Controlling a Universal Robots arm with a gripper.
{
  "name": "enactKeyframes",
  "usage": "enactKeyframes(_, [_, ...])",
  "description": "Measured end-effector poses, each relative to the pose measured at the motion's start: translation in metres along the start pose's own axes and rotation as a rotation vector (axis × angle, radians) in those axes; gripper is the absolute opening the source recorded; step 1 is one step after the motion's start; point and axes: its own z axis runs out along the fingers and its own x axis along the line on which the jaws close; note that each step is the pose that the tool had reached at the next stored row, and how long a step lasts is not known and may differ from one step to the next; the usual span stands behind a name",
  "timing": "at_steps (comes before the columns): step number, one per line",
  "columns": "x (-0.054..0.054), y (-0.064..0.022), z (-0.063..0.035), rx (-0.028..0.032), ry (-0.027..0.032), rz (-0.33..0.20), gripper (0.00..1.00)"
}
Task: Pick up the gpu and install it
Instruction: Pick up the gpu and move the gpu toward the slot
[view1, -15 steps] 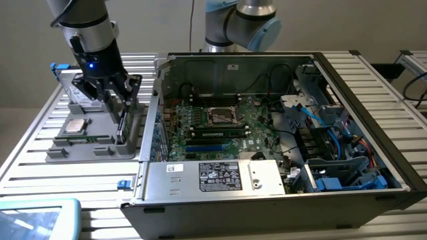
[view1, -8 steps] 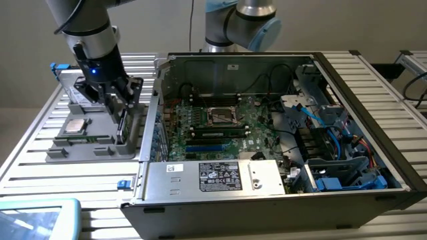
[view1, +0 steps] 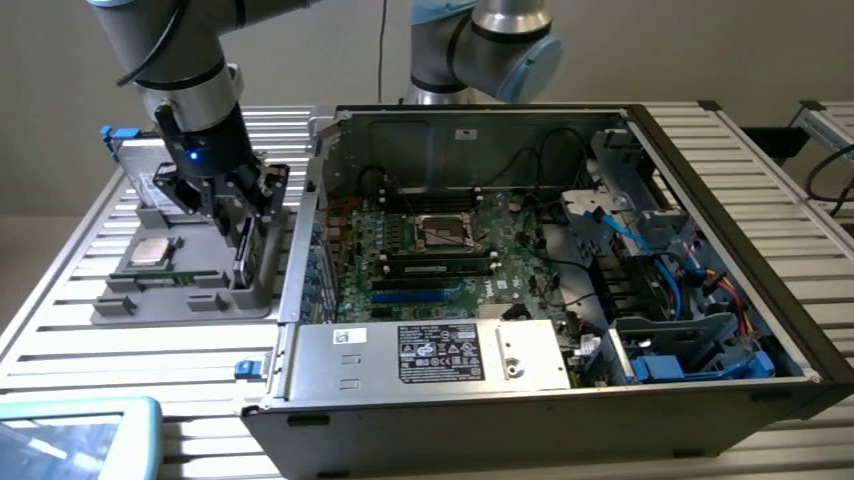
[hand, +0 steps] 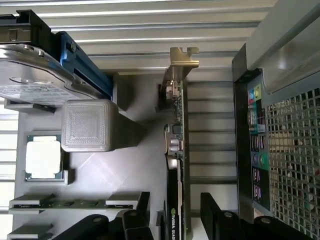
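The gripper (view1: 230, 212) is hovering over the grey tray (view1: 187, 303) at the exterior view's left, just beside the open case (view1: 747, 250). Its jaws are standing apart, one finger (hand: 131, 222) on each side of the gpu (hand: 176, 150), with a gap showing on both sides, so they are gripping nothing. The gpu is standing on edge in its tray slot, its bracket (hand: 182, 57) at the end away from the fingers. A cpu (hand: 44, 157), a memory stick (hand: 70, 203) and a hard drive (hand: 30, 80) are sitting in the tray nearby
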Motion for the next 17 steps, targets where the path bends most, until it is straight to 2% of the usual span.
enactKeyframes(3, [0.0,-0.001,0.0031,-0.0148,0.0013,-0.001,0.52])
enactKeyframes(4, [0.0,-0.0012,0.0035,-0.0173,0.0027,-0.001,0.52])
enactKeyframes(6, [0.0,-0.0017,0.0049,-0.0175,0.0059,-0.001,0.52])
enactKeyframes(12, [-0.001,-0.0028,0.0152,-0.0174,0.0061,-0.001,0.52])
enactKeyframes(17, [-0.001,-0.0018,0.0181,-0.0173,0.0062,-0.001,0.52])
